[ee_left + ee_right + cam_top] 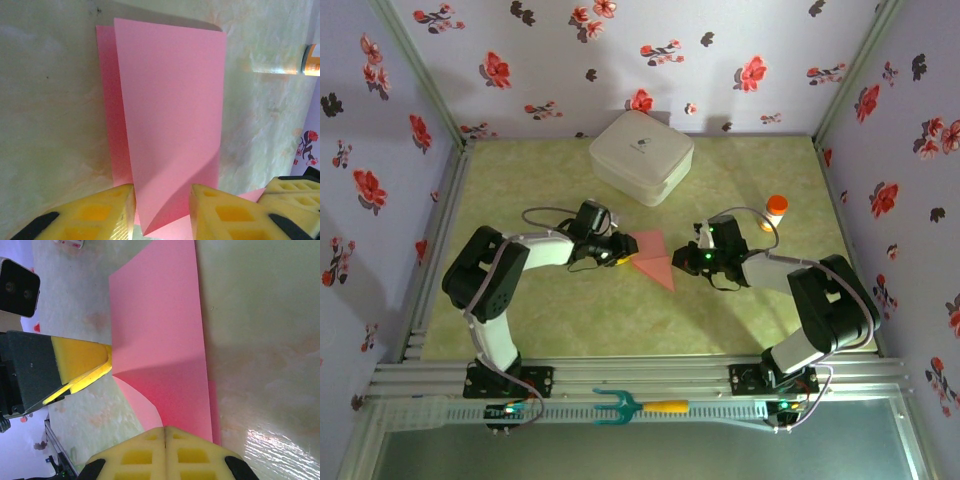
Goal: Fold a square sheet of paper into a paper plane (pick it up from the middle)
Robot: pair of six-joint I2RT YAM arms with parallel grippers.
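Two layers of the square sheet of paper (655, 262) are showing. The pink sheet is doubled over on itself and sitting just below the centre of the overhead frame, on the green table (570, 320) between both grippers. There its long axis is running from upper left to lower right. In the left wrist view it is stretching straight up the frame, away from the fingers. The under layer is peeking out along the left edge, and the near end is arching up off the table rather than lying flat.

The left gripper (162, 215) is straddling that near end. Its yellow pads are standing apart at the bottom of the frame, one on each side of the paper and close against it; whether they are pressing it I cannot tell. The right gripper (165, 432) is clenched, with its pads meeting at the bottom centre of its wrist frame. The sheet is running down into them, so it is most likely pinching the paper's edge.

In the overhead view the sheet is lying immediately right of the left gripper and immediately left of the right one, so neither arm is nearer. Both arms are bending at the elbow and reaching inward with wrists low. The next move is probably turning on the left jaws squeezing across the fold.
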